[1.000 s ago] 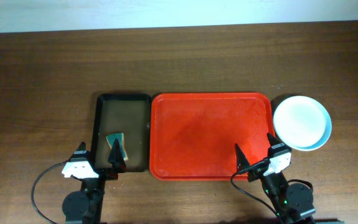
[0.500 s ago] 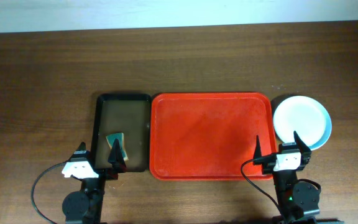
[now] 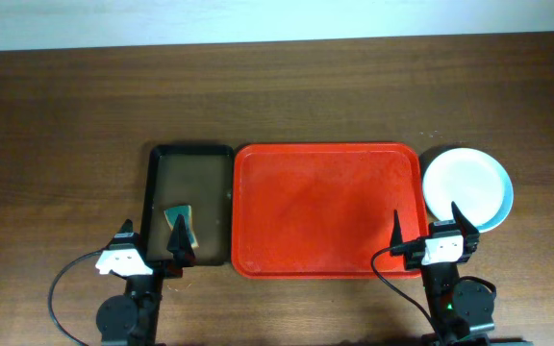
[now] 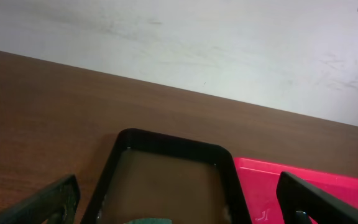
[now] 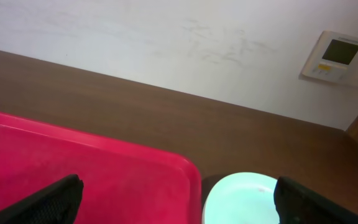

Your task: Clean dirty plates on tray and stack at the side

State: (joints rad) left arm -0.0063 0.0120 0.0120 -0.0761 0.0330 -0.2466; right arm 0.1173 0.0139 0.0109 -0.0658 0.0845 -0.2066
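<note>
**Wood, plastic and a painted wall**

The surface (image 3: 277, 96) is dark brown wood with a fine grain and a low satin sheen. The tray (image 3: 325, 207) is bright red plastic, smooth, with a dull, faintly smeared gloss. The plates (image 3: 466, 187) are smooth and glossy; whether ceramic or plastic cannot be told. The narrower tray (image 3: 192, 150) has a matt black plastic rim. The sponge (image 3: 180, 222) looks soft and porous. The left tool (image 3: 151, 229) and right tool (image 3: 425, 219) have matt black plastic fingers. The wall (image 4: 197, 43) is matt white, scuffed.

Dark brown wood-grain bench (image 3: 277, 96), bright red tray (image 3: 325, 207), white plates (image 3: 466, 187) with pale blue rim, black-rimmed brown tray (image 3: 195, 183), teal and tan sponge (image 3: 182, 213), scuffed white wall (image 5: 135, 37), cream wall panel (image 5: 339, 56) with grey-green screen.
</note>
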